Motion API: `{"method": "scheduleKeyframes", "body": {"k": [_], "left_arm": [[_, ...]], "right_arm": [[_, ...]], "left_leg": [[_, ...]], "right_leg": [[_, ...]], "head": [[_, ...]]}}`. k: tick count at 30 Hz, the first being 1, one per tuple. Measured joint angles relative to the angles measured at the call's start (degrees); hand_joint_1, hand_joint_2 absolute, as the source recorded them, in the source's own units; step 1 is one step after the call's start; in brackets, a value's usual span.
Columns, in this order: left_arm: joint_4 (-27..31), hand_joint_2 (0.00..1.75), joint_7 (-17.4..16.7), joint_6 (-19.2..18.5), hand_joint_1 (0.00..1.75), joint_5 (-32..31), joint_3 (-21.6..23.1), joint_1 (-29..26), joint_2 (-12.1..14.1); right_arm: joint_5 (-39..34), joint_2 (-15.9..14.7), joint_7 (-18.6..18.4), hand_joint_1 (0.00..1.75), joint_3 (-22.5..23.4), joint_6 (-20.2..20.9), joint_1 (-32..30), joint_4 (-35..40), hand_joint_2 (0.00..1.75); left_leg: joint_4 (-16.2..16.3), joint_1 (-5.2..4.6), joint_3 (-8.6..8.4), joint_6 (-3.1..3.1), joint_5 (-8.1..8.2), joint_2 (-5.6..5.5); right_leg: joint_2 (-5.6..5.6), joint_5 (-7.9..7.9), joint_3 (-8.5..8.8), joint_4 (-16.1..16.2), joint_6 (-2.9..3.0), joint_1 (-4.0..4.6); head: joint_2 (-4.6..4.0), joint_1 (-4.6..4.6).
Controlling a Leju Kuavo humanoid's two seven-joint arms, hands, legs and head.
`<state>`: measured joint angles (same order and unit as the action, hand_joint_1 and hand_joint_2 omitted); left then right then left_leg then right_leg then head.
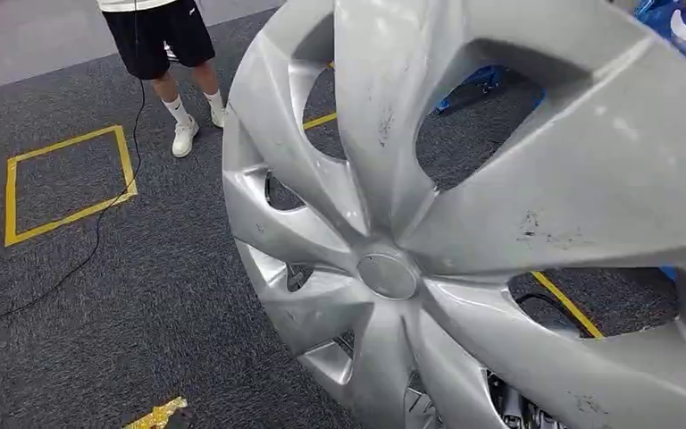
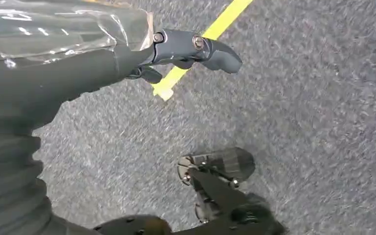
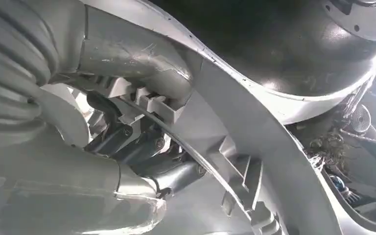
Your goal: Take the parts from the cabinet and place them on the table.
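One silver hubcap point(image 1: 500, 223); right hand point(image 3: 127, 147) grips rim.

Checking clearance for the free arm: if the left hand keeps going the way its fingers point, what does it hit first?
Probably just floor. The left hand holds nothing, and its fingers point toward grey carpet crossed by a yellow tape line. Depth is unclear.

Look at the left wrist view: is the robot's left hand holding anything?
No. The left hand hangs over the grey carpet with nothing between its fingers.
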<state>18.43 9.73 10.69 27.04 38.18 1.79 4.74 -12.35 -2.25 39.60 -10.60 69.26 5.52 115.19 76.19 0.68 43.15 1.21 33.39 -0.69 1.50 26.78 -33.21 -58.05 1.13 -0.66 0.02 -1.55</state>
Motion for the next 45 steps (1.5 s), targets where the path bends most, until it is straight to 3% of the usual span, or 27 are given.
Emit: {"method": "scheduleKeyframes", "body": {"k": [1, 3, 4, 5, 9, 10, 12, 14, 15, 16, 17, 19, 21, 23, 25, 27, 29, 30, 31, 32, 34, 35, 36, 39, 41, 43, 45], "left_arm": [[0.00, 1.75, 0.02, 0.00, 0.00, 0.00, 0.00, 0.00, -0.02], [0.00, 1.75, 0.02, 0.00, 0.00, 0.00, -0.04, 0.04, 0.04], [0.00, 1.75, 0.02, 0.00, 0.00, 0.00, -0.04, 0.08, 0.11], [0.00, 1.75, 0.02, 0.00, 0.00, -0.04, -0.07, 0.28, 0.15], [-0.02, 1.75, 0.02, -0.02, 0.00, -0.04, -0.11, 0.16, 0.41], [-0.04, 1.75, 0.04, -0.04, 0.00, -0.07, -0.11, 0.08, 0.35], [-0.04, 1.75, 0.06, -0.04, 0.00, -0.11, -0.15, 0.47, 0.31], [-0.04, 1.75, 0.09, -0.07, 0.00, -0.13, -0.24, 0.47, 0.28], [-0.04, 1.75, 0.09, -0.07, 0.00, -0.13, -0.28, 0.43, 0.28], [-0.07, 1.75, 0.09, -0.09, 0.00, -0.13, -0.33, 0.41, 0.26], [-0.07, 1.75, 0.09, -0.22, 0.00, -0.13, -0.41, 0.43, 0.20], [-0.07, 1.75, 0.11, -0.28, 0.00, -0.15, -0.55, 0.44, 0.04], [-0.09, 1.75, 0.15, -0.28, 0.00, -0.17, -0.68, 0.42, 0.15], [-0.11, 1.75, 0.15, -0.31, 0.00, -0.17, -0.81, 0.22, 0.11], [-0.13, 1.75, 0.17, -0.31, 0.00, -0.22, -0.96, 0.16, 0.09], [-0.13, 1.75, 0.22, -0.31, 0.00, -0.39, -1.09, 0.21, 0.09], [-0.13, 1.75, 0.24, -0.33, 0.00, -0.68, -1.11, 0.14, 0.07], [-0.13, 1.75, 0.22, -0.39, 0.00, -0.74, -1.11, 0.07, 0.00], [-0.13, 1.75, 0.24, -0.39, 0.00, -0.83, -1.11, 0.04, 0.00], [-0.13, 1.75, 0.22, -0.39, 0.00, -1.00, -1.14, 0.05, 0.00], [-0.13, 1.75, 0.22, -0.46, 0.00, -1.16, -1.18, 0.09, 0.13], [-0.13, 1.75, 0.22, -0.46, 0.00, -1.16, -1.22, 0.10, 0.18], [-0.13, 1.75, 0.22, -0.55, 0.00, -1.18, -1.27, 0.22, 0.26], [-0.13, 1.75, 0.22, -0.55, 0.00, -1.25, -1.40, 0.25, 0.52], [-0.11, 1.75, 0.24, -0.61, 0.00, -1.27, -1.40, 0.18, 0.41], [-0.11, 1.75, 0.22, -0.83, 0.00, -1.36, -1.40, 0.33, 0.37], [-0.13, 1.75, 0.19, -0.83, 0.00, -1.42, -1.38, 0.23, 0.33]], "right_arm": [[0.00, 0.00, 0.00, 1.75, 0.00, 0.00, 0.00, 0.00, 1.75], [-0.02, 0.00, 0.00, 1.75, 0.02, 0.00, 0.03, 0.00, 1.75], [-0.02, 0.00, 0.00, 1.75, 0.02, 0.04, 0.06, 0.00, 1.75], [-0.02, 0.00, 0.00, 1.75, 0.02, 0.09, 0.05, 0.00, 1.75], [-0.07, 0.07, 0.00, 1.75, 0.07, 0.31, 0.18, -0.02, 1.75], [-0.07, 0.07, 0.00, 1.75, 0.11, 0.33, 0.22, -0.02, 1.75], [-0.26, 0.04, 0.00, 1.75, 0.42, 0.48, 0.22, -0.02, 1.75], [-0.92, 0.00, 0.00, 1.75, 0.55, 0.57, 0.10, -0.29, 1.75], [-1.12, 0.00, 0.00, 1.75, 0.55, 0.59, -0.07, -0.50, 1.75], [-1.49, -0.02, 0.00, 1.75, 0.57, 0.59, -0.18, -0.70, 1.75], [-1.73, -0.02, 0.00, 1.75, 0.57, 0.59, -0.15, -0.85, 1.75], [-2.03, 0.00, 0.00, 1.75, 0.57, 0.59, -0.15, -0.94, 1.75], [-2.08, 0.04, 0.00, 1.75, 0.52, 0.59, -0.19, -1.05, 1.75], [-2.21, 0.09, 0.00, 1.75, 0.50, 0.59, -0.28, -1.22, 1.75], [-2.32, 0.15, 0.00, 1.75, 0.50, 0.59, -0.26, -1.25, 1.75], [-2.18, 0.48, 0.00, 1.75, 0.50, 0.59, -0.30, -1.25, 1.75], [-1.97, 0.61, 0.00, 1.75, 0.52, 0.63, -0.42, -1.25, 1.75], [-1.79, 0.70, 0.00, 1.75, 0.55, 0.70, -0.51, -1.25, 1.75], [-1.58, 0.81, 0.00, 1.75, 0.61, 0.81, -0.61, -1.25, 1.75], [-1.34, 0.94, 0.00, 1.75, 0.76, 0.92, -0.65, -1.20, 1.75], [-1.07, 1.20, 0.00, 1.75, 0.98, 1.09, -0.64, -0.90, 1.75], [-1.03, 1.29, 0.00, 1.75, 1.05, 1.11, -0.62, -0.72, 1.75], [-0.94, 1.44, 0.00, 1.75, 1.22, 1.16, -0.57, -0.66, 1.75], [-0.46, 1.77, 0.00, 1.75, 1.44, 1.31, -0.57, -0.55, 1.75], [-0.31, 1.81, 0.00, 1.75, 1.66, 1.31, -0.55, -0.28, 1.75], [-0.28, 1.84, 0.00, 1.75, 1.97, 1.31, -0.40, -0.26, 1.75], [-0.09, 1.81, 0.00, 1.75, 2.10, 1.31, -0.58, -0.26, 1.75]], "left_leg": [[-1.90, 0.00, -0.75, -0.12, -1.54, 0.02], [-11.34, -0.11, -5.48, -0.63, -6.28, 0.65], [-16.88, -0.42, -8.49, -1.21, -8.24, 2.42], [-18.12, -1.08, -8.90, -1.34, -7.27, 3.49], [-19.01, -1.34, -9.26, -2.46, -7.90, 1.89], [-19.97, -0.72, -10.05, -2.71, -8.53, 1.60], [-20.18, -0.65, -10.13, -3.18, -8.77, 0.97], [-20.13, -0.68, -10.07, -3.21, -8.73, 0.33], [-20.11, -0.68, -10.08, -3.19, -8.72, 0.05], [-20.08, -0.65, -10.10, -3.16, -8.70, -0.29], [-20.00, -0.61, -10.13, -3.07, -8.65, -0.58], [-19.42, -0.50, -10.12, -2.49, -8.26, -1.19], [-18.57, -0.90, -9.67, -1.72, -7.73, -1.42], [-18.82, -0.61, -9.64, -1.39, -7.87, -1.42], [-18.19, -0.33, -9.12, -0.74, -7.24, -1.03], [-12.59, -0.21, -6.91, -0.27, -3.85, -0.13], [-2.94, -0.10, -2.19, -0.02, 0.13, -0.03], [-0.15, -0.09, -0.68, -0.04, 0.58, -0.02], [-0.34, -0.10, -0.63, -0.18, -0.23, -0.02], [-2.95, -0.11, -1.69, -0.43, -2.07, -0.02], [-13.40, -0.42, -6.92, -1.35, -7.22, 0.18], [-17.11, -0.90, -8.74, -1.90, -7.95, 1.29], [-18.19, -1.39, -9.16, -2.16, -7.26, 1.98], [-18.27, -1.70, -8.82, -2.57, -7.36, 1.17], [-20.12, -1.16, -10.37, -2.96, -8.39, 0.35], [-20.18, -1.00, -10.35, -3.35, -8.63, -0.41], [-20.11, -1.00, -10.29, -3.34, -8.63, -1.35]], "right_leg": [[0.40, 0.05, 0.07, 0.00, 0.03, 0.10], [1.06, 0.18, 0.37, 0.00, 0.13, 0.30], [1.35, 0.24, 0.52, 0.02, 0.15, 0.38], [1.61, 0.36, 0.44, -0.01, -0.09, 0.78], [2.76, 0.38, 0.72, 0.54, -0.94, 0.75], [1.59, 0.81, 0.26, -0.33, -1.04, 0.56], [-0.66, 3.98, -2.83, -6.87, -0.51, 0.36], [-1.06, 7.12, -7.49, -16.06, -0.47, 0.18], [-1.07, 7.31, -8.74, -18.14, -0.84, 0.16], [-1.07, 6.43, -8.46, -16.99, -1.38, 0.05], [-1.07, 4.57, -6.83, -13.14, -2.08, -0.17], [-1.20, 0.30, -1.57, -2.20, -3.20, -0.68], [-1.42, -0.22, -0.62, -0.36, -2.06, -0.54], [-1.40, -0.18, -0.72, -0.53, -1.35, 0.02], [-1.37, -0.44, -0.54, -0.29, -0.70, -0.40], [-1.32, -0.30, -0.37, -0.29, -0.09, -0.31], [-1.28, -0.27, -0.43, -0.31, -0.05, -0.09], [-1.27, -0.23, -0.42, -0.32, 0.01, 0.03], [-1.27, -0.22, -0.37, -0.32, 0.02, 0.16], [-1.28, -0.19, -0.31, -0.32, 0.06, 0.30], [-1.28, -0.13, -0.04, -0.31, 0.12, 0.52], [-1.20, -0.12, 0.01, -0.27, 0.11, 0.52], [-1.13, -0.10, -0.24, -0.37, 0.04, 0.93], [-0.31, -0.14, -0.29, -0.08, -0.39, 0.58], [-0.50, 0.65, -0.82, -1.33, -0.71, 0.64], [-0.94, 4.07, -4.21, -8.63, -0.36, 0.49], [-1.01, 6.71, -8.33, -17.12, -0.58, 0.18]], "head": [[0.00, 0.00], [0.00, 0.00], [0.00, 0.00], [0.00, 0.07], [0.00, 0.02], [0.00, 0.09], [0.00, 0.29], [0.00, 0.42], [0.00, 0.42], [0.00, 0.42], [0.00, 0.44], [0.00, 0.44], [0.00, 0.44], [0.00, 0.41], [0.02, 0.44], [0.00, 0.24], [0.00, 0.24], [0.00, 0.24], [0.00, 0.24], [0.00, 0.24], [0.00, 0.24], [0.00, 0.26], [0.00, 0.31], [0.00, 0.26], [0.00, 0.35], [0.00, 0.46], [0.00, 0.44]]}}
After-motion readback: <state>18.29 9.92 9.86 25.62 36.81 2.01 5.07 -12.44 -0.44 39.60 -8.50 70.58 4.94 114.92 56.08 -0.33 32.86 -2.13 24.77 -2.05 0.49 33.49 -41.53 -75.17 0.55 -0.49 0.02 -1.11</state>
